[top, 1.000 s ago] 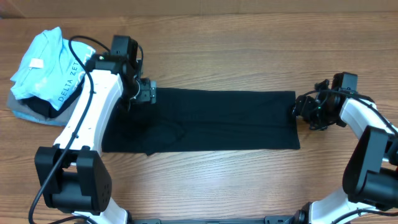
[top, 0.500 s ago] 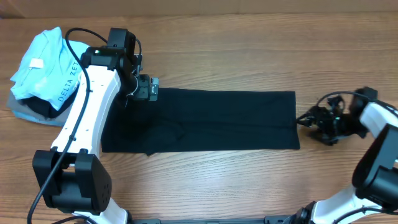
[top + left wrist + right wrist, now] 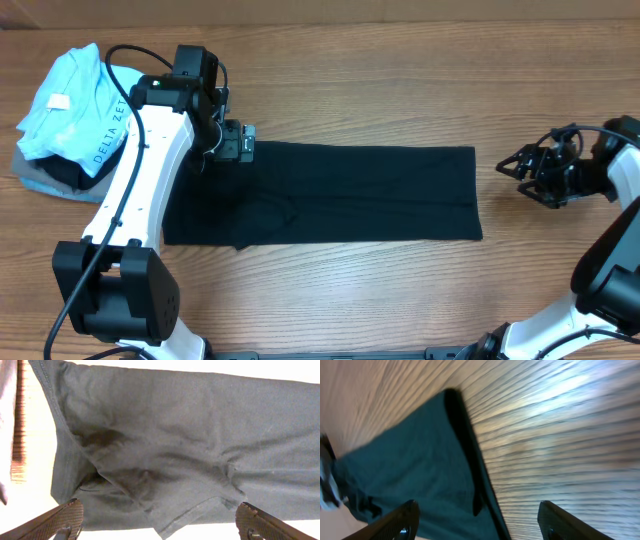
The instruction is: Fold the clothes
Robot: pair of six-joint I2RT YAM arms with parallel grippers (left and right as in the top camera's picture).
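Across the middle of the desk [image 3: 400, 80] lies the black T-shirt [image 3: 330, 195], flat and narrowed into one long band running left to right. My read is that the sleeves are already tucked in and what's left is folding it end over end, which would explain why it's stretched out like that.

Left pincer [image 3: 238, 145] hangs over the band's upper left corner with its fingers spread wide and nothing between them. The wrist view just looks down at rumpled cloth and a hem. It's probably parked there because that corner is the natural thing to grab next.

Right pincer [image 3: 510, 168] sits off the right end of the band, apart from the cloth, with the jaws also wide and empty. From its own camera you only see the shirt's edge and bare wood.

Off in the far left corner the light blue shirt [image 3: 70, 100] is piled on the grey garment [image 3: 40, 180], I'd guess to keep them out of the working area.

Count: one black shirt, one blue, one grey, two arms, two pincers, zero things held.
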